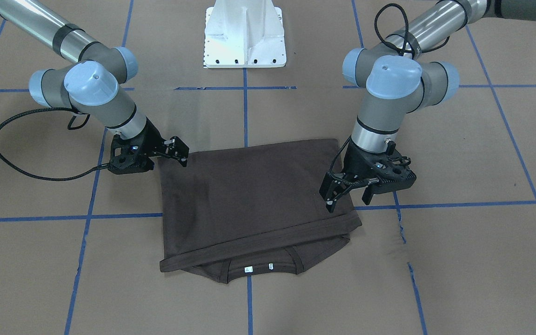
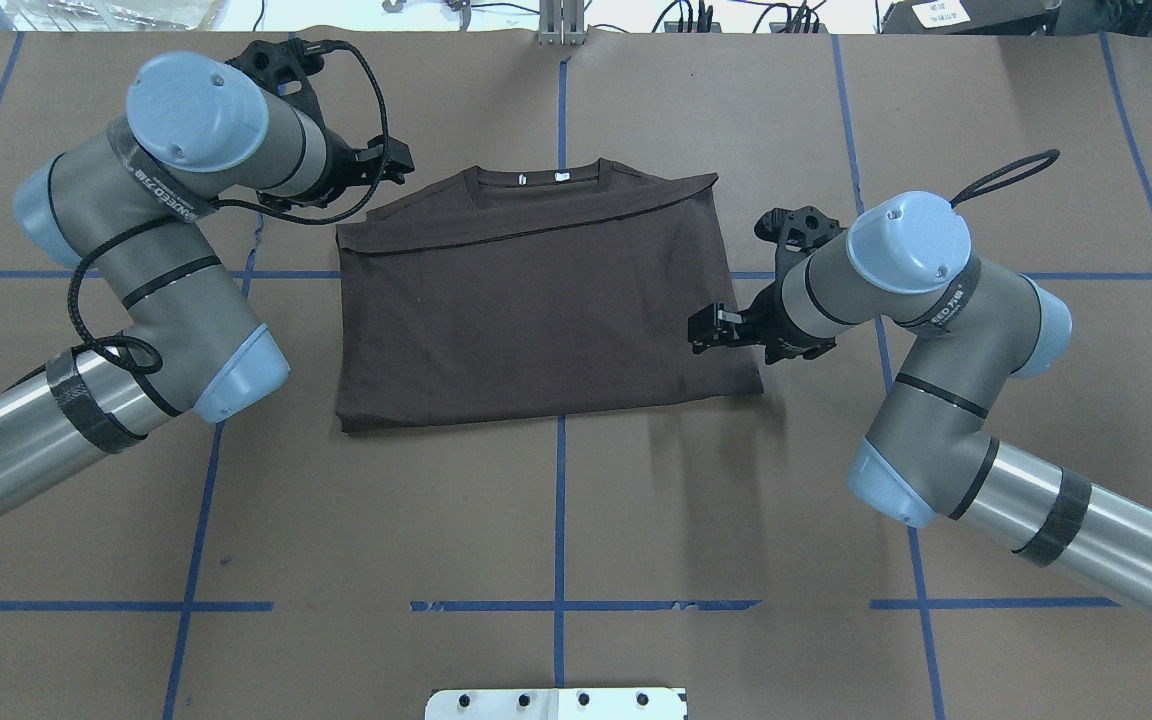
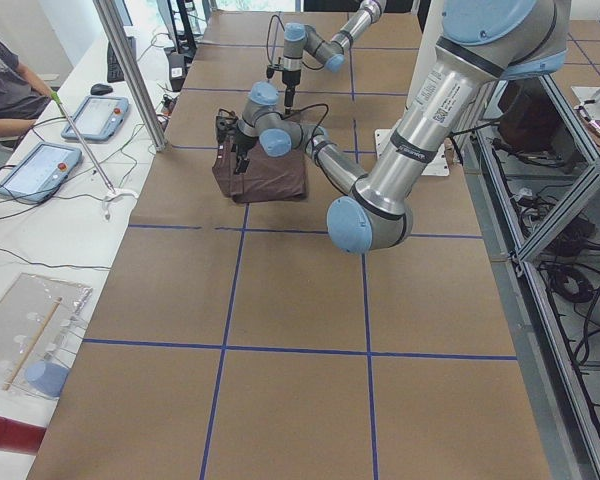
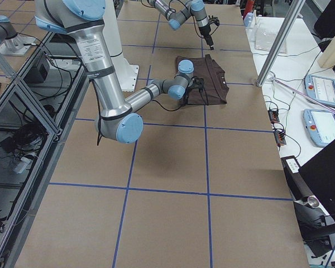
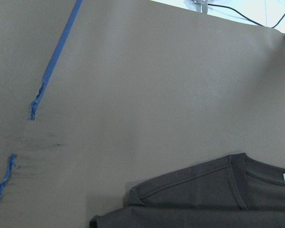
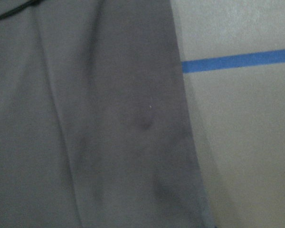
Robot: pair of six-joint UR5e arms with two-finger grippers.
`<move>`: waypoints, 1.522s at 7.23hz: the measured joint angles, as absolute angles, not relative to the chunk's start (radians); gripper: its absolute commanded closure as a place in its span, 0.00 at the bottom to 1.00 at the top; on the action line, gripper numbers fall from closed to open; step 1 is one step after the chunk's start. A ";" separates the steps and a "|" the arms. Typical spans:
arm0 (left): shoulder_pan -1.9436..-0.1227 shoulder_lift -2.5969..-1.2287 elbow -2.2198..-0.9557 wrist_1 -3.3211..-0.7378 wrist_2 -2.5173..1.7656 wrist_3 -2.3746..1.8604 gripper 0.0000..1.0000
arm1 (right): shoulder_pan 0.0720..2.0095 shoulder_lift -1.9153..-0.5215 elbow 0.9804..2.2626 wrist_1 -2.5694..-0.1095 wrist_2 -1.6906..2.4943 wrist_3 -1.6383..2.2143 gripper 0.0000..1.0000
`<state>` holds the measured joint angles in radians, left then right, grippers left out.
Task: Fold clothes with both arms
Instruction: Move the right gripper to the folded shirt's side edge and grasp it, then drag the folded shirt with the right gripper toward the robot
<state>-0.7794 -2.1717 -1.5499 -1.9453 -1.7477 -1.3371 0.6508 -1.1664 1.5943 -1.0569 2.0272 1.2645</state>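
The dark grey-brown T-shirt (image 1: 254, 200) lies folded in a flat rectangle on the brown table, seen from overhead (image 2: 536, 310). Its collar with small white tags (image 2: 521, 179) points away from the robot. My left gripper (image 2: 384, 180) hovers just off the shirt's far left corner, by the collar, and looks open and empty (image 1: 348, 199). Its wrist view shows the collar corner (image 5: 218, 190). My right gripper (image 2: 701, 332) sits over the shirt's right edge, looks open, and holds nothing (image 1: 182, 152). Its wrist view shows that edge (image 6: 85, 118) close up.
The white pedestal base (image 1: 244, 37) stands at the robot's side of the table. Blue tape lines (image 2: 560, 520) grid the brown surface. A side bench with tablets (image 3: 45, 165), a metal post (image 3: 130, 70) and a seated person (image 3: 5, 80) lie beyond the far edge.
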 measured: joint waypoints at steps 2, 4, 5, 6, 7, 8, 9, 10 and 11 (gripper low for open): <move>-0.779 -2.171 -1.553 -1.945 -1.747 -1.338 0.00 | 0.640 -1.179 1.590 -1.057 2.035 1.262 0.29; -0.779 -2.171 -1.561 -1.945 -1.747 -1.338 0.00 | 0.636 -1.192 1.588 -1.057 2.042 1.250 0.99; -0.779 -2.171 -1.565 -1.945 -1.748 -1.338 0.00 | 0.636 -1.194 1.588 -1.057 2.050 1.248 1.00; -0.779 -2.171 -1.567 -1.945 -1.749 -1.338 0.00 | 0.635 -1.195 1.589 -1.058 2.060 1.247 1.00; -0.779 -2.171 -1.567 -1.945 -1.749 -1.339 0.00 | 0.635 -1.195 1.592 -1.059 2.066 1.247 1.00; -0.779 -2.171 -1.570 -1.945 -1.749 -1.339 0.00 | 0.635 -1.194 1.595 -1.059 2.069 1.247 1.00; -0.779 -2.171 -1.575 -1.945 -1.749 -1.339 0.00 | 0.637 -1.197 1.602 -1.059 2.074 1.248 1.00; -0.779 -2.171 -1.581 -1.945 -1.749 -1.340 0.00 | 0.638 -1.219 1.628 -1.058 2.077 1.252 1.00; -0.778 -2.171 -1.585 -1.944 -1.749 -1.340 0.00 | 0.629 -1.278 1.687 -1.057 2.077 1.256 1.00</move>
